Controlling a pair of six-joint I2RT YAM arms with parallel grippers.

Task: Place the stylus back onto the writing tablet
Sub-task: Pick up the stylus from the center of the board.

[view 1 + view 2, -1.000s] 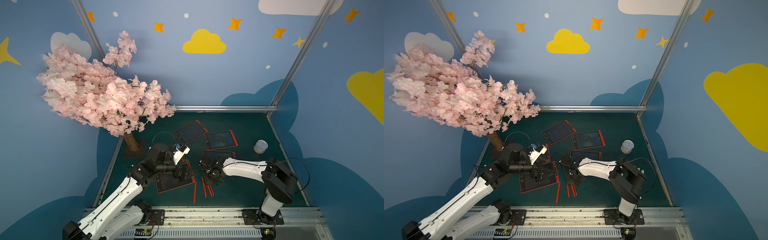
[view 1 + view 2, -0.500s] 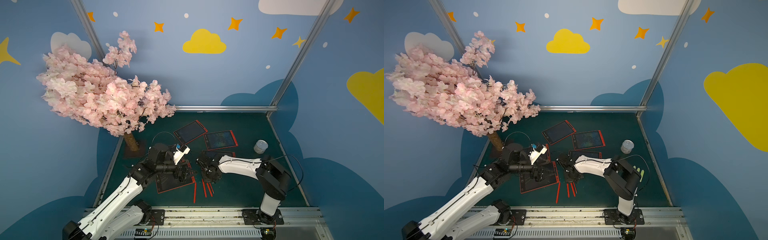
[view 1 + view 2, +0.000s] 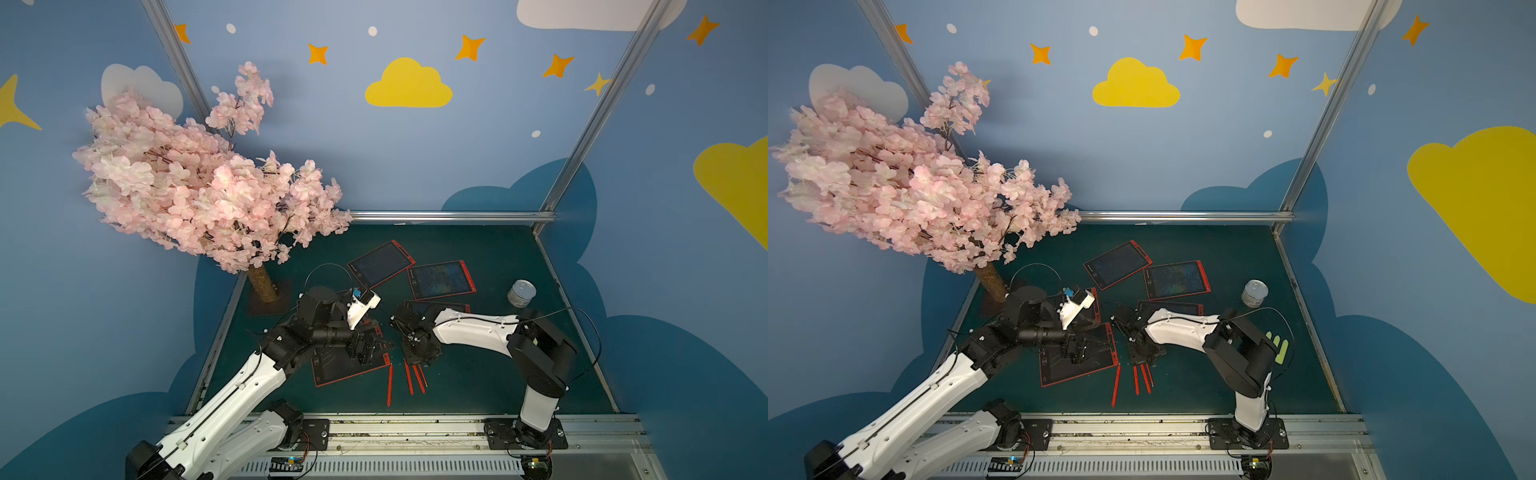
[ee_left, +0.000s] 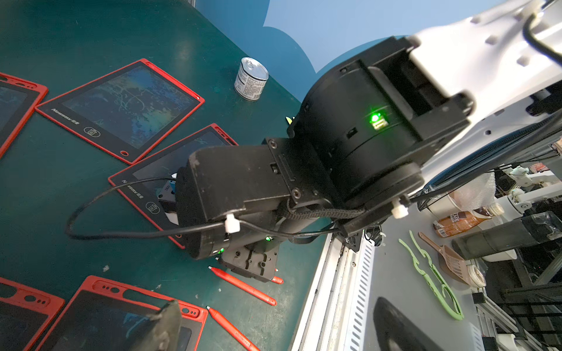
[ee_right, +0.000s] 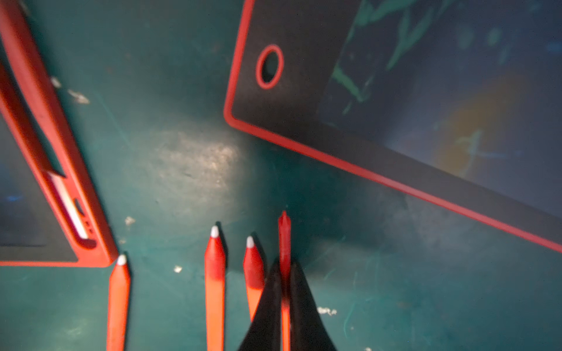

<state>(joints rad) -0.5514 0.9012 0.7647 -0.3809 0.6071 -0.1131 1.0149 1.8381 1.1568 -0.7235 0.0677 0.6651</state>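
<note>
My right gripper [image 5: 284,269] is shut on a thin red stylus [image 5: 284,240] whose tip sticks out past the fingertips, low over the green table. Three loose red styluses [image 5: 215,273] lie beside it. Just beyond them lies a red-framed writing tablet [image 5: 395,91], partly under the right arm in both top views [image 3: 419,309]. My left gripper [image 4: 276,304] stands open above another tablet [image 3: 340,370] near the front, with nothing between its fingers [image 4: 164,325]. In both top views the right gripper [image 3: 1142,355] hovers at the upper ends of the styluses [image 3: 1135,380].
Two more tablets [image 3: 380,264] [image 3: 440,279] lie towards the back. A small tin can [image 3: 521,293] stands at the right. A pink blossom tree [image 3: 199,199] overhangs the back left corner. The metal rail [image 3: 415,428] runs along the table's front edge.
The right arm's elbow has swung left and its gripper has shifted slightly left over the styluses. The left arm has stayed still.
</note>
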